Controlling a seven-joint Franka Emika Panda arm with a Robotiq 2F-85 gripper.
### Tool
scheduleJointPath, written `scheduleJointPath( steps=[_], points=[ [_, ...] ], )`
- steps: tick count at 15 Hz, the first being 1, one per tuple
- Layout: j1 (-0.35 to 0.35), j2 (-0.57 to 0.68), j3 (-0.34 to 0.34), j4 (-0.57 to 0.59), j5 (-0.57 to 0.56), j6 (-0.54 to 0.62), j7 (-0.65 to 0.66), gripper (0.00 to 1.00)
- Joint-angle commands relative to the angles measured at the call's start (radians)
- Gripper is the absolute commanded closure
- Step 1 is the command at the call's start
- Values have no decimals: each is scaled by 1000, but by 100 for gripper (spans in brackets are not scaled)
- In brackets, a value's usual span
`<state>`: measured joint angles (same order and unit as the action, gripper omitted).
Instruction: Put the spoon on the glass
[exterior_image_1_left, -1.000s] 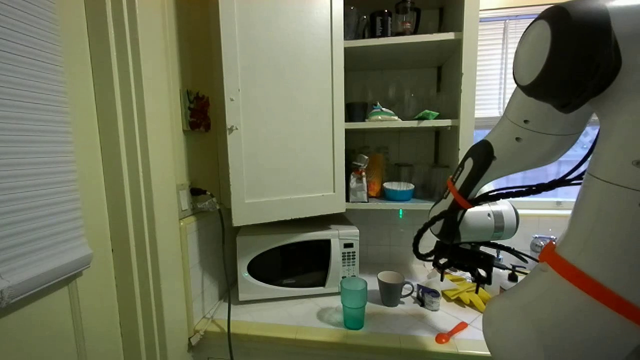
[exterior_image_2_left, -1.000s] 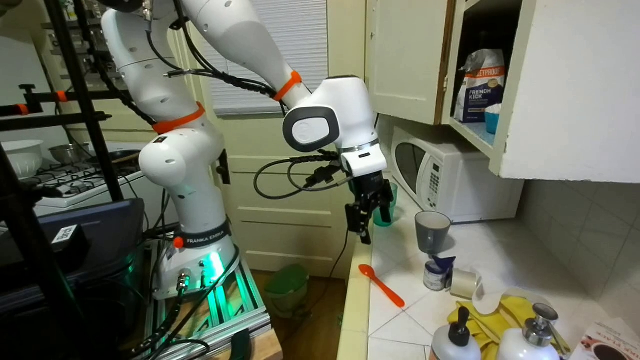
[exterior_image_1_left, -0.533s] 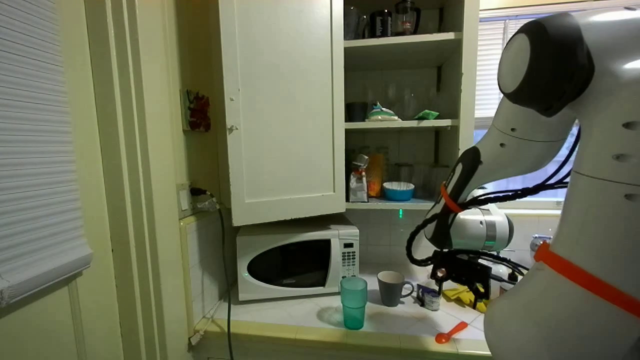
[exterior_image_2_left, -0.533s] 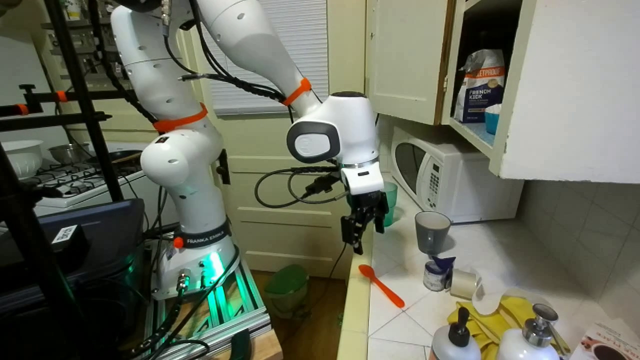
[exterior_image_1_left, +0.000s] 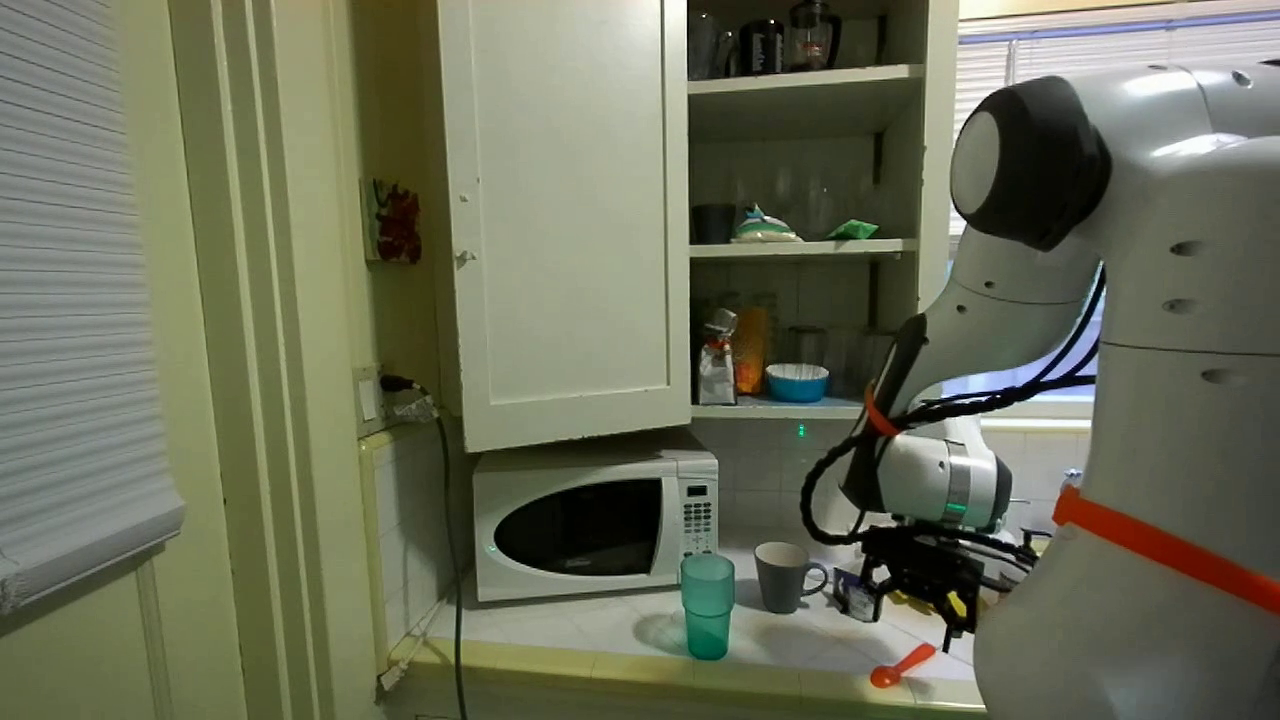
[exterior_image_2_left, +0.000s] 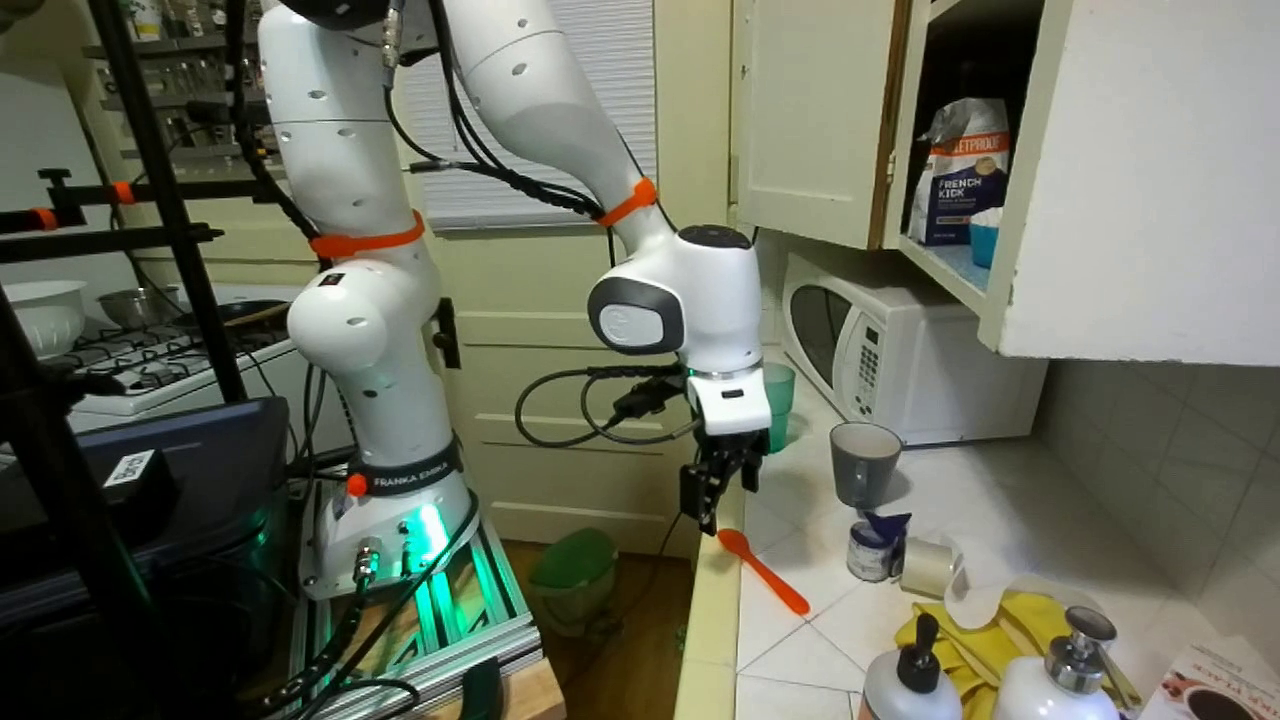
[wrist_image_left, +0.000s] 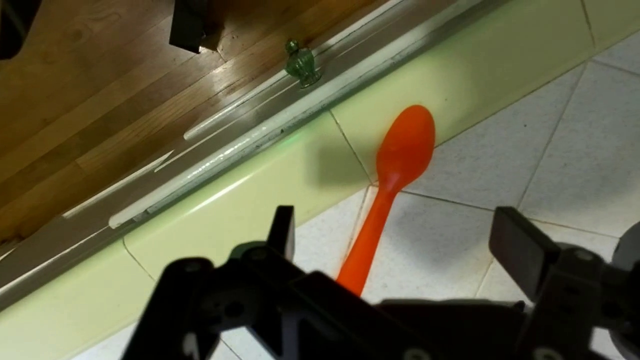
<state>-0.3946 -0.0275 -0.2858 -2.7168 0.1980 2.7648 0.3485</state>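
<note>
The orange spoon lies on the tiled counter with its bowl on the pale yellow edge trim; it also shows in an exterior view and in the wrist view. The teal-green glass stands upright near the counter edge in front of the microwave. In an exterior view the glass is partly behind the gripper. My gripper is open and empty above the spoon, with the handle between its fingers in the wrist view, nearer the left finger. The handle's end is hidden by the gripper.
A grey mug and a small can stand on the counter near the spoon. Yellow gloves and soap bottles are further along. The microwave stands behind the glass. An open cabinet door hangs above it.
The arm and my gripper have moved down toward the counter and the spoon. The gripper stays open. The spoon, glass and mug have not moved.
</note>
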Motion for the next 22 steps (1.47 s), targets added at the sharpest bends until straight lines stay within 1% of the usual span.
scheduleJointPath(
  steps=[1,7,15,17,18,20,21,22],
  points=[
    [13,87,4,36,108,35,-129,0],
    [-8,194,29,83,172,81,-246,0],
    [-47,298,87,130,247,151,-312,0],
    [-58,317,99,143,256,161,-317,7],
    [-64,323,105,149,260,165,-319,14],
    [-77,329,114,156,264,171,-325,36],
    [-85,326,118,156,266,173,-331,46],
    [-91,324,122,158,265,174,-334,53]
  ],
)
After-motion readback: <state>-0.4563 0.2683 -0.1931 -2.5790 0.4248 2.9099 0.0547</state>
